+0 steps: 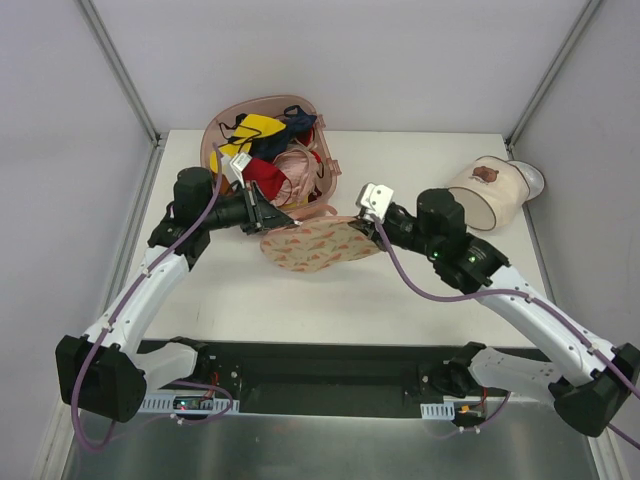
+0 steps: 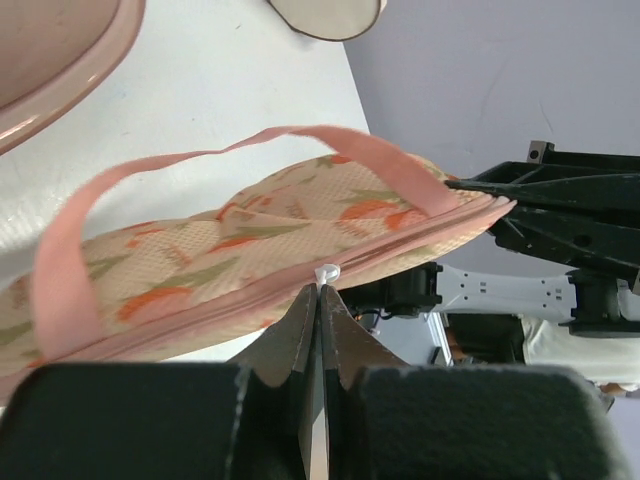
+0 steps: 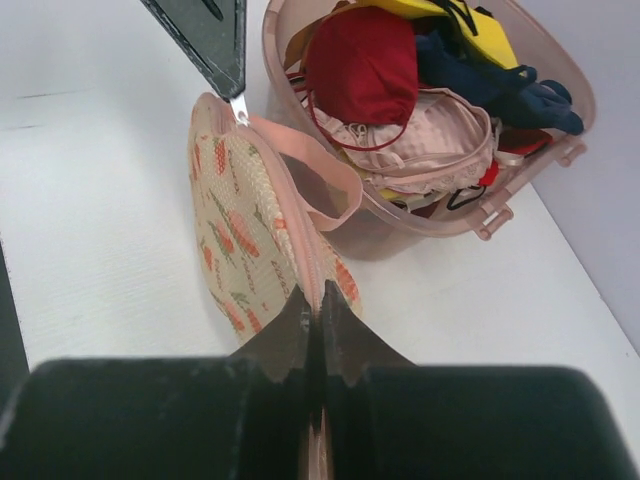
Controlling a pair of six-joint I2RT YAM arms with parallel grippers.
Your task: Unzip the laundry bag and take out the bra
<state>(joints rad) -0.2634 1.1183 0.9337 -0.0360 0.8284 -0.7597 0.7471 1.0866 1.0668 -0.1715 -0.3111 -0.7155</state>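
Your left gripper (image 2: 320, 292) clenched on zipper pull (image 2: 326, 271); right gripper (image 3: 320, 297) pinching laundry bag (image 3: 235, 230) edge. Bag looks fully zipped: unzipping and bra removal left. Bra not visible.

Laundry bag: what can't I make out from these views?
- Bra: no view shows it; the laundry bag fabric covers any contents.
- Zipper opening: left wrist view, seam seen edge-on, left gripper covers it below the zipper pull.
- Bag's near end: right wrist view, behind the right gripper.
- Top view: both grips too small.
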